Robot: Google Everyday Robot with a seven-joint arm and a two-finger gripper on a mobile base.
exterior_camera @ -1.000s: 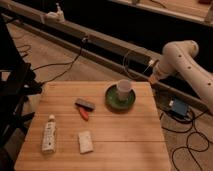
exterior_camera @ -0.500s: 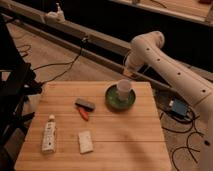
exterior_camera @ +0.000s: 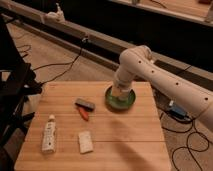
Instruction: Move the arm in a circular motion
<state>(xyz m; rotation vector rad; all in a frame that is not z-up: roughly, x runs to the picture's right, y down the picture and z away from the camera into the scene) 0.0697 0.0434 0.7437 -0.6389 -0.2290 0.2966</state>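
The white arm (exterior_camera: 165,82) of thick rounded segments reaches in from the right edge, bends at a bulbous joint (exterior_camera: 137,57) and points down at the back of the wooden table (exterior_camera: 125,145). Its narrower tip with the gripper (exterior_camera: 120,91) hangs well above the green plate (exterior_camera: 128,102) and covers the middle of it. The white cup that stood on the plate cannot be told apart from the tip.
On the table lie a dark grey block (exterior_camera: 85,104), a small red item (exterior_camera: 83,114), a white tube (exterior_camera: 49,134) and a white bar (exterior_camera: 86,142). A black frame (exterior_camera: 12,95) stands at the left. Cables and a blue box (exterior_camera: 176,111) lie on the floor.
The arm has swung from the right rear to the left and downward. Its joint has moved over the table's back edge and the tip now hangs over the green plate.
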